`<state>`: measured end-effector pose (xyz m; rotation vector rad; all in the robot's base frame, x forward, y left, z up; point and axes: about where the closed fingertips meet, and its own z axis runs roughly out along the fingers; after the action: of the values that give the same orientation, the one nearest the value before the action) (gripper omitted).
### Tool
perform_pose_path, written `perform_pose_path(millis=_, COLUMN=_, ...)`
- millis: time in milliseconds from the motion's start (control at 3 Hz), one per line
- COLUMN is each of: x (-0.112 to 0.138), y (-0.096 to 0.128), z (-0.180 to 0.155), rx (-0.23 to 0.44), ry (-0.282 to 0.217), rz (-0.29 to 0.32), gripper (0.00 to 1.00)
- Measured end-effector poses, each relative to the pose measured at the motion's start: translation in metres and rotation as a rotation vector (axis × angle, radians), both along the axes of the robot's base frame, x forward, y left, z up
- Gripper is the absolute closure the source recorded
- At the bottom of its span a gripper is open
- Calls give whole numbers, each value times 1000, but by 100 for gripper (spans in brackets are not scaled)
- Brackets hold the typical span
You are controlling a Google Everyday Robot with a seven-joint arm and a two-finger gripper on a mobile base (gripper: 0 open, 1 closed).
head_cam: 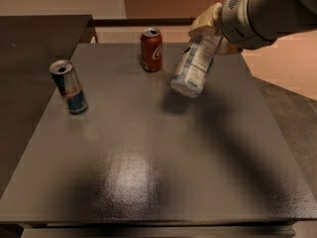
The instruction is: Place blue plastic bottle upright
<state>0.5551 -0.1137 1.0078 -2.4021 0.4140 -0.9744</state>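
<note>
The blue plastic bottle [194, 65] is clear with a white label with bluish print. It hangs tilted in the air above the dark table [148, 152], its bottom end pointing down and to the left, its cap end hidden in my gripper. My gripper [213, 29], with cream-coloured fingers at the end of the grey arm, comes in from the upper right and is shut on the bottle's upper part. The bottle casts a shadow on the table just right of the red cola can.
A red cola can [151, 49] stands upright near the table's far edge, left of the bottle. A blue-and-silver slim can [69, 87] stands upright at the left. A second dark table [29, 43] adjoins on the left. Floor lies to the right.
</note>
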Motion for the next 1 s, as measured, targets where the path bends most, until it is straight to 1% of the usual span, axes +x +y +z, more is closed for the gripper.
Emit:
perform_pose_path(millis=333, x=-1, y=1, z=5, rx=-62, ry=-45, rz=59, gripper=100)
perform_pose_path(millis=667, x=-1, y=1, z=5, rx=-62, ry=-45, rz=59, gripper=100)
perform_pose_path(millis=1000, x=3, y=-3, z=8, rx=-68, ry=-90, rz=91, gripper=100)
